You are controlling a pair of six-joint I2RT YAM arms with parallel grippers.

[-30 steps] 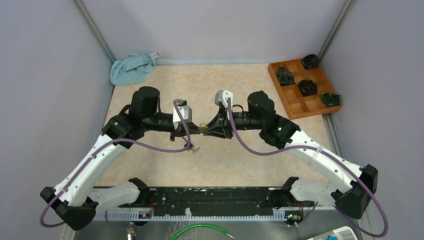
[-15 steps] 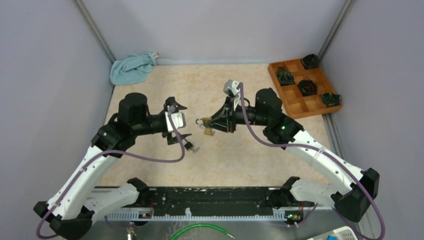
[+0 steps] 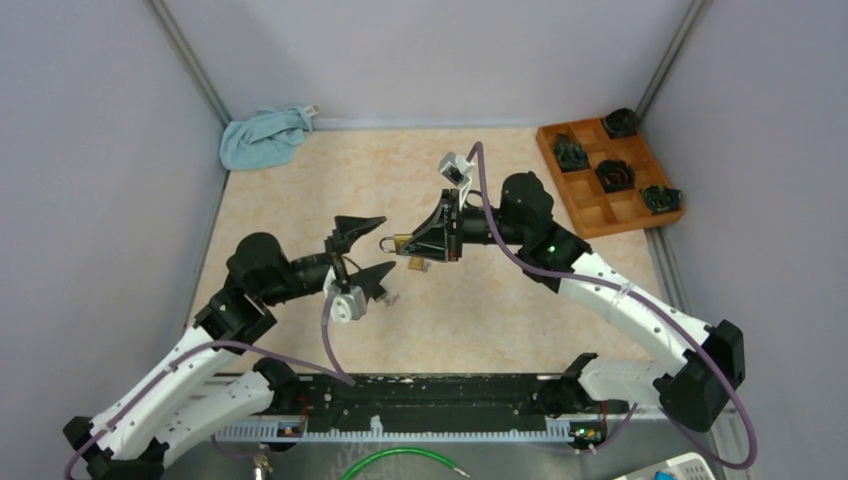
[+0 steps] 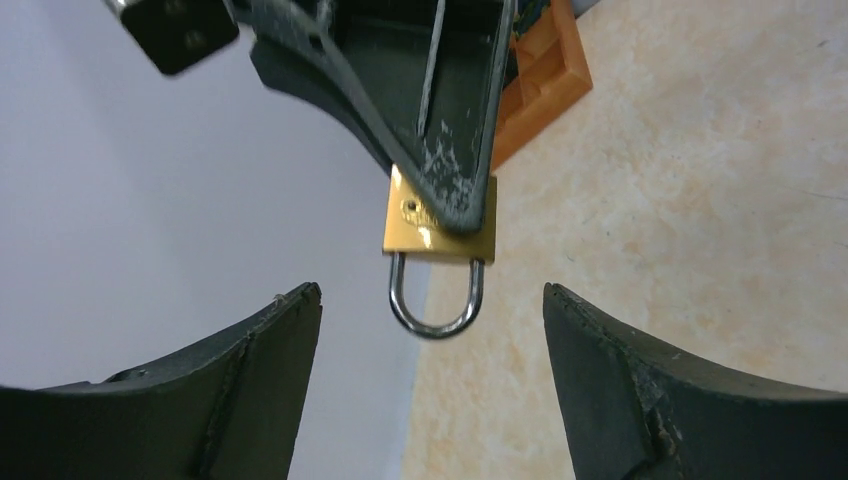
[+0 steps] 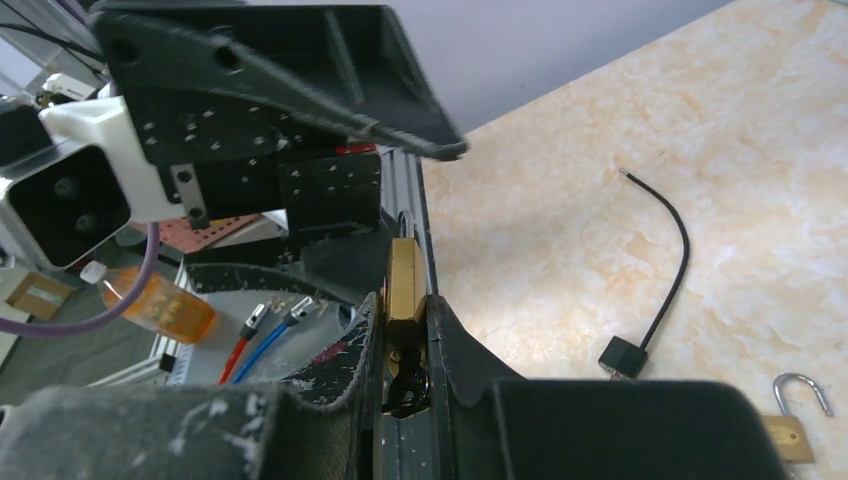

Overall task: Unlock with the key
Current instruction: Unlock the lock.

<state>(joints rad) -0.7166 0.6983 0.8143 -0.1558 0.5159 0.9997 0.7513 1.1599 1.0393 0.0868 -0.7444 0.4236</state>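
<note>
A brass padlock (image 3: 402, 243) with a steel shackle (image 4: 437, 300) hangs in the air over the table's middle. My right gripper (image 3: 418, 246) is shut on its body, shackle pointing left. In the right wrist view the padlock (image 5: 404, 275) stands edge-on between the fingers of the right gripper (image 5: 403, 300). A dark piece (image 5: 405, 385) sits behind it, perhaps the key; I cannot tell. My left gripper (image 3: 368, 248) is open just left of the shackle and touches nothing. In its wrist view the left gripper (image 4: 432, 290) frames the padlock (image 4: 415, 225) from a short distance.
A second small padlock (image 5: 790, 425) and a thin black cord (image 5: 665, 260) lie on the table below the grippers. A blue cloth (image 3: 262, 137) lies at the back left. A wooden compartment tray (image 3: 548, 155) with dark items stands at the back right.
My left gripper, shut at the padlock a second ago, has opened and turned. The right gripper keeps the padlock and has shifted slightly.
</note>
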